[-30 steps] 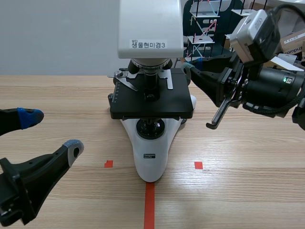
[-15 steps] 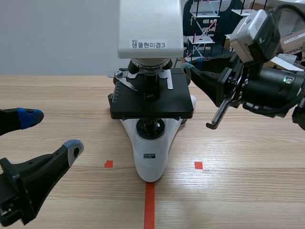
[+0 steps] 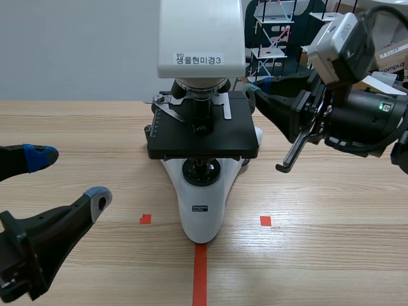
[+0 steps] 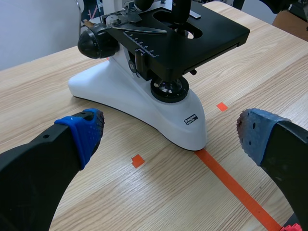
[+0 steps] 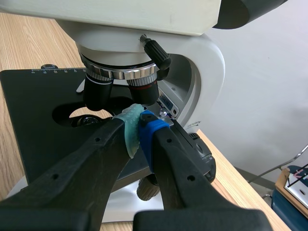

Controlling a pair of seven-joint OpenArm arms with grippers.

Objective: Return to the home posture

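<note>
Scene view cuts the microscope (image 3: 203,127) off at the top, so only its blocky white head shows, and the eyepieces are out of frame. It stands on the pale wood-grain table (image 3: 331,242), mid-table, with its smooth, rounded white base on the end of the orange-red tape line.

The left gripper (image 3: 70,176) sits low at the near left, well apart from the microscope. Its arm is cut off by the frame. In the left wrist view its fingers are spread wide with nothing between them (image 4: 171,132), and their dotted blue pads (image 4: 86,129) face each other.

The right gripper (image 3: 253,90) comes in raised from the right. In the scene view its tips show by the back right corner of the matte black stage (image 3: 203,137). The right wrist view shows the gripper closed on nothing (image 5: 139,127), its grey-green and blue pads pressed together. It sits at the stage's right edge, to the side of the chrome-banded objectives (image 5: 120,79). It seems not to touch them, though I cannot tell.

A black ribbed focus knob (image 4: 96,43) juts from the microscope's side.
</note>
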